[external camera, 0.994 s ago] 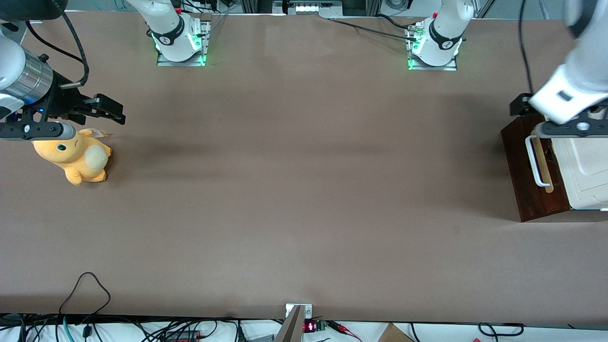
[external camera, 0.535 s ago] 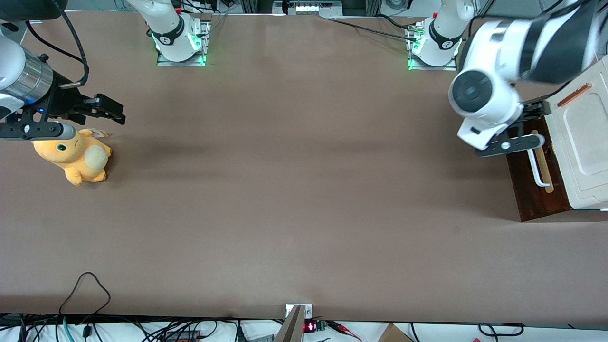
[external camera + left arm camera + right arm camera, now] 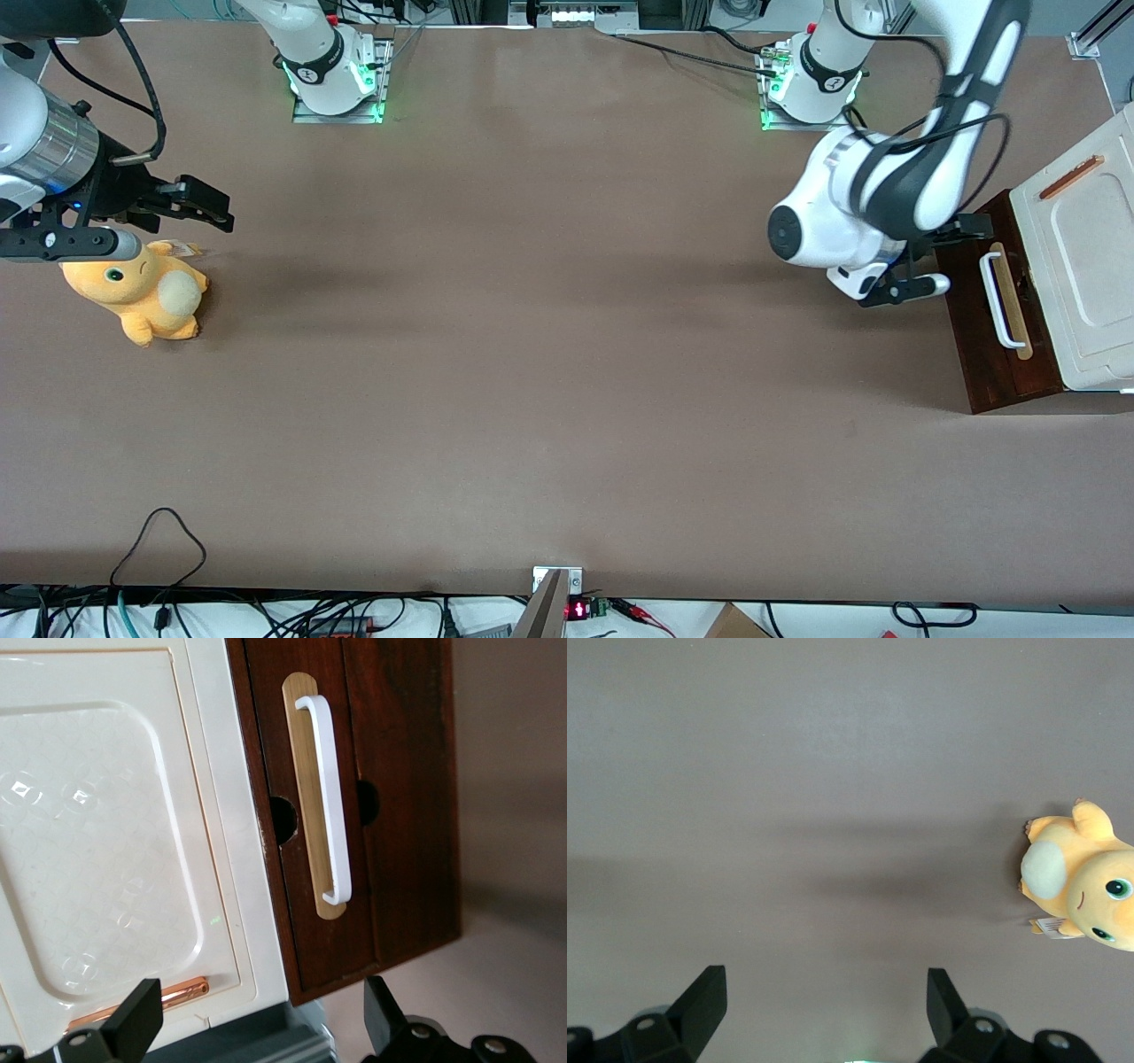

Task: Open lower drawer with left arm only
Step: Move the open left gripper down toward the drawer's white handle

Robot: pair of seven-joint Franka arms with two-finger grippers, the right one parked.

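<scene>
The lower drawer (image 3: 983, 354) has a dark brown wooden front with a white bar handle (image 3: 998, 301) on a pale wood strip. It stands at the working arm's end of the table, and no pale inside shows. The left arm (image 3: 859, 213) is bent low over the table in front of the drawer. Its black gripper (image 3: 932, 259) faces the drawer front, open and apart from the handle. In the left wrist view the drawer front (image 3: 399, 815) and handle (image 3: 328, 797) lie ahead of the open gripper (image 3: 261, 1028), whose fingertips (image 3: 137, 1014) hold nothing.
A cream-white panel (image 3: 1085, 266) with a thin copper-coloured handle (image 3: 1070, 177) sits above the drawer; it also shows in the left wrist view (image 3: 106, 833). An orange plush toy (image 3: 142, 292) lies toward the parked arm's end. A black cable loop (image 3: 159, 540) lies near the front edge.
The left arm has swung from over the cabinet out toward the table's middle and lowered. Its gripper now faces the drawer front. The drawer has not moved.
</scene>
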